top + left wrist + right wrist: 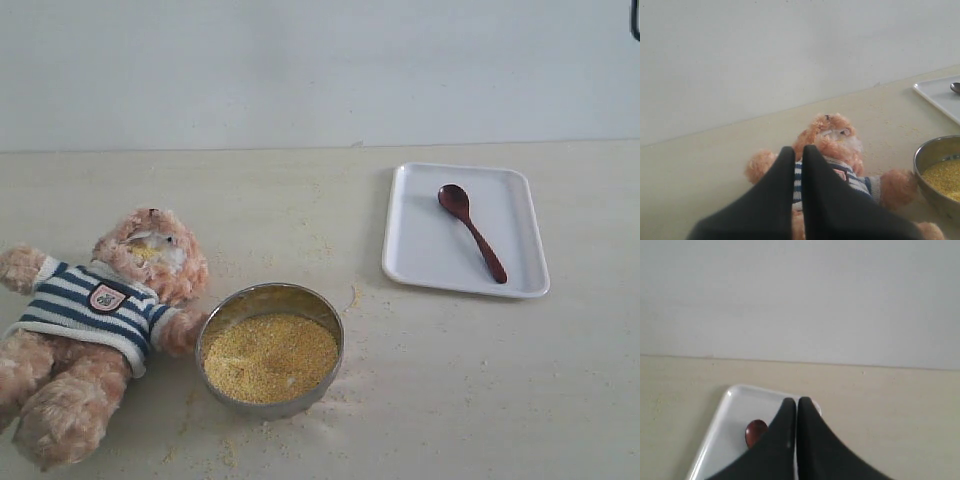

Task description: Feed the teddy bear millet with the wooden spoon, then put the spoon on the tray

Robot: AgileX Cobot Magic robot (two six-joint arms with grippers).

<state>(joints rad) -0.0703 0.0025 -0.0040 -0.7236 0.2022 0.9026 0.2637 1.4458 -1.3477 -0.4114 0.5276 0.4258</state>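
You can see a small shield badge [106,297] on the teddy bear [100,320], on its striped sweater, but the marks on it are too tiny to read. The bear lies on its back on the table [450,390], with yellow bits on its mouth. Just beside its arm sits the steel bowl [270,290] with the millet [270,357] inside. Loose grains [352,297] lie around the bowl. The wooden spoon [470,232] lies flat in the tray [420,250], well apart from the bear. Your left gripper [798,150] is held back from the bear, fingers pressed together, holding nothing. Your right gripper [796,401] is high and away from the tray, fingers pressed together too, empty.
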